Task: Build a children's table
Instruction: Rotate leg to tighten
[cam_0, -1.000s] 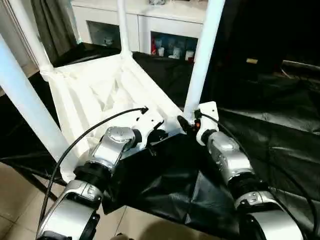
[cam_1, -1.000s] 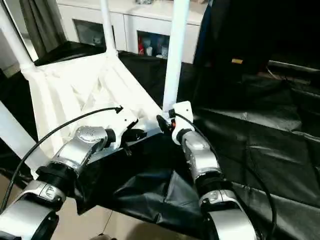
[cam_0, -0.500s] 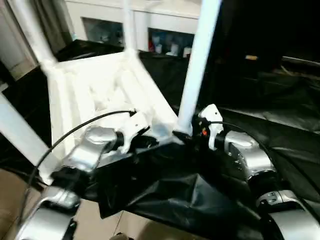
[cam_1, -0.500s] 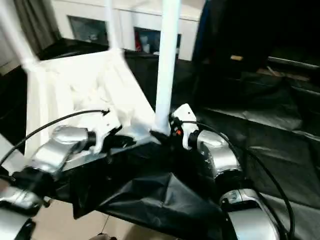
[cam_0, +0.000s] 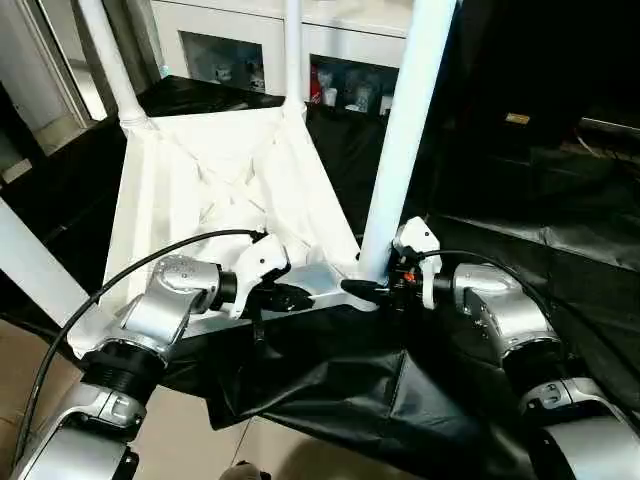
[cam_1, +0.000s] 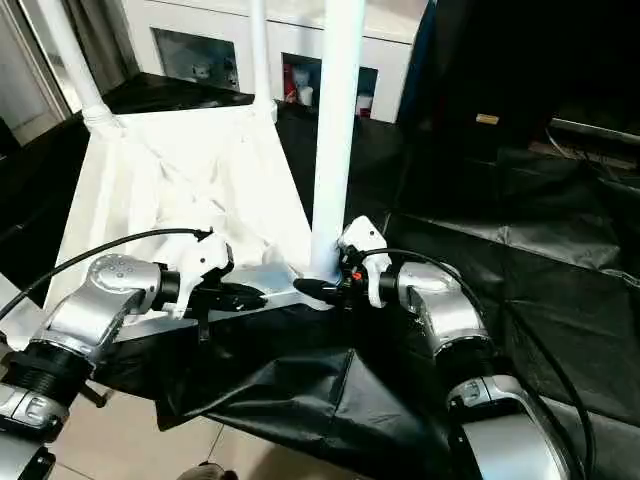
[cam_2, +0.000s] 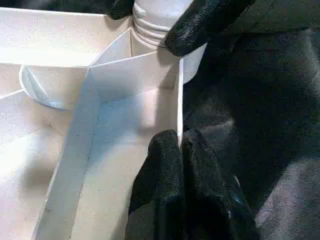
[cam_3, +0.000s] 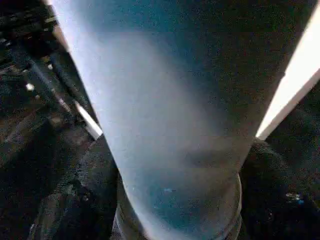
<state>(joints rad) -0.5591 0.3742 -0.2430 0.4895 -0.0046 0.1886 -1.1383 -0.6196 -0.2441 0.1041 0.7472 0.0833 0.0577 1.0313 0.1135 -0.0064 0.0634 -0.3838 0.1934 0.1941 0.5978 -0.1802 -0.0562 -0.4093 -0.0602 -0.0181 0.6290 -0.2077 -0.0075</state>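
Note:
The children's table (cam_0: 220, 190) lies upside down on a black cloth, white, with its tube legs pointing up. My left gripper (cam_0: 290, 297) is shut on the thin near rim of the tabletop; in the left wrist view both fingertips (cam_2: 167, 150) pinch that rim wall (cam_2: 179, 100). My right gripper (cam_0: 365, 290) is closed around the base of the near right leg (cam_0: 405, 130), just above its corner socket. In the right wrist view the leg (cam_3: 165, 125) sits between my two fingers (cam_3: 95, 190), which press against it on both sides.
Three more legs stand up: back left (cam_0: 110, 60), back right (cam_0: 292, 50) and near left (cam_0: 35, 265). The black cloth (cam_0: 400, 400) hangs over the near edge above the tiled floor (cam_0: 180, 440). A white glass-door cabinet (cam_0: 250, 40) stands behind.
My right gripper has stayed around the base of the near right leg. The left gripper has kept its hold on the rim. The camera has shifted.

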